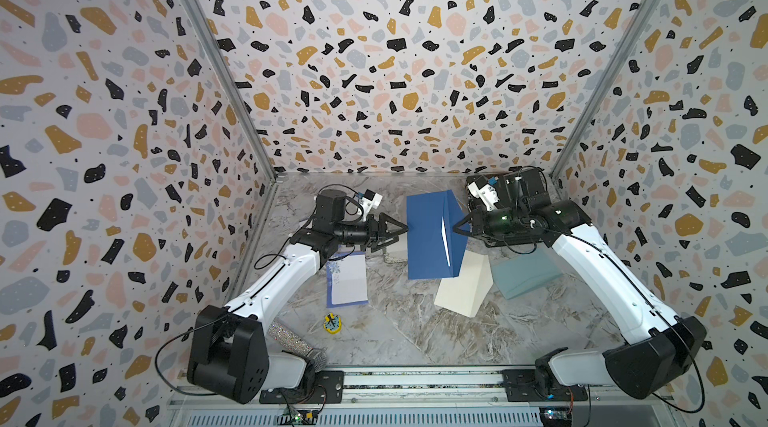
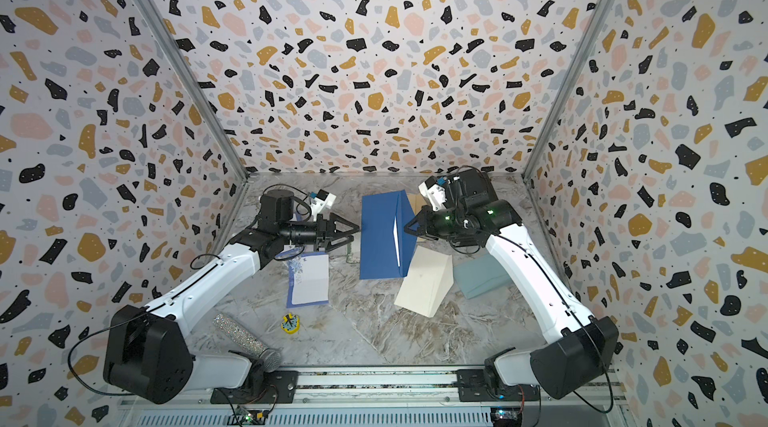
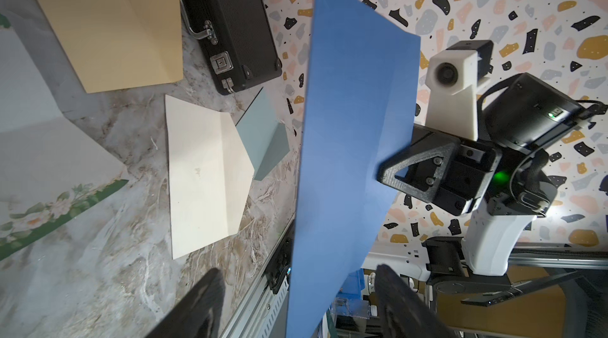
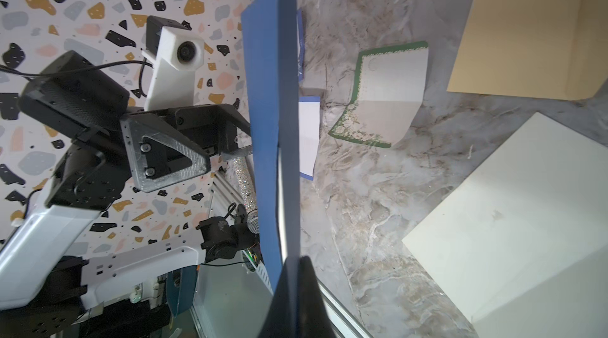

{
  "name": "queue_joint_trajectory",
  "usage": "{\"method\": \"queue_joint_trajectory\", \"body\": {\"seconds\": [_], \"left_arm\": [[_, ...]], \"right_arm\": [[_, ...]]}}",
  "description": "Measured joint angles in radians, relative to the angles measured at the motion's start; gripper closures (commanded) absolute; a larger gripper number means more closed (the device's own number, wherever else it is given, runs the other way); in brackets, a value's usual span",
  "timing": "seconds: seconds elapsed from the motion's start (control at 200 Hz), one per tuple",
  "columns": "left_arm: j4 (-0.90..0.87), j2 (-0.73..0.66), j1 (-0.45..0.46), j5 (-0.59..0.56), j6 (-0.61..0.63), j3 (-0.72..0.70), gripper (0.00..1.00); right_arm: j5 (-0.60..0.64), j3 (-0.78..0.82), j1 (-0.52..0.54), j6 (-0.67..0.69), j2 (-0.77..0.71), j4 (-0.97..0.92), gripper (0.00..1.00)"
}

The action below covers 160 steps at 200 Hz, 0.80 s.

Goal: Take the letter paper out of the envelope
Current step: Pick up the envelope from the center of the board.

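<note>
Pinched shut on one edge of the blue envelope (image 1: 428, 233), our right gripper (image 1: 455, 227) holds it up off the table (image 1: 407, 333). Our left gripper (image 1: 402, 234) has its jaws spread, one finger on either side of the opposite edge, clamping nothing.

A black case (image 3: 230, 23) sits beyond the blue envelope on the right arm's side, and a tan envelope (image 3: 108, 23) peeks out past the blue envelope's far corner. In the blue envelope's slit we see a thin white sliver of letter paper (image 1: 445, 243) — the paper is inside.

A cream envelope (image 1: 461, 287) lies just under its near corner, with a teal envelope (image 1: 523, 275) beside that. On the left arm's side lie a blue-edged sheet (image 1: 348, 279) and a green-edged sheet (image 4: 385, 96). Well apart, toward our bases — a glitter microphone (image 1: 295, 341), then a small yellow toy (image 1: 332, 323).
</note>
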<state>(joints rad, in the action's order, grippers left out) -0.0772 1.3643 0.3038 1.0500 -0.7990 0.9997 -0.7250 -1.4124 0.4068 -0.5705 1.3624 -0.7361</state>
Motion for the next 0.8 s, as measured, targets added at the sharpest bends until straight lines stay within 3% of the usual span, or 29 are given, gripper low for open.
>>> {"method": "queue_joint_trajectory", "body": {"seconds": [0.265, 0.501, 0.711, 0.741, 0.801], "left_arm": [[0.125, 0.033, 0.000, 0.037, -0.071, -0.001, 0.34], [0.250, 0.082, 0.015, 0.079, -0.182, 0.000, 0.59], [0.334, 0.089, 0.026, 0.084, -0.288, 0.002, 1.00], [0.362, 0.089, 0.027, 0.084, -0.310, 0.002, 1.00], [0.424, 0.090, 0.028, 0.081, -0.370, 0.003, 1.00]], "right_arm": [[-0.174, 0.120, -0.026, -0.201, 0.000, 0.265, 1.00], [-0.245, 0.135, -0.044, -0.317, 0.027, 0.417, 1.00], [-0.259, 0.135, -0.063, -0.342, 0.058, 0.460, 1.00], [-0.257, 0.137, -0.066, -0.341, 0.064, 0.461, 1.00], [-0.250, 0.145, -0.074, -0.338, 0.074, 0.461, 0.88]]}}
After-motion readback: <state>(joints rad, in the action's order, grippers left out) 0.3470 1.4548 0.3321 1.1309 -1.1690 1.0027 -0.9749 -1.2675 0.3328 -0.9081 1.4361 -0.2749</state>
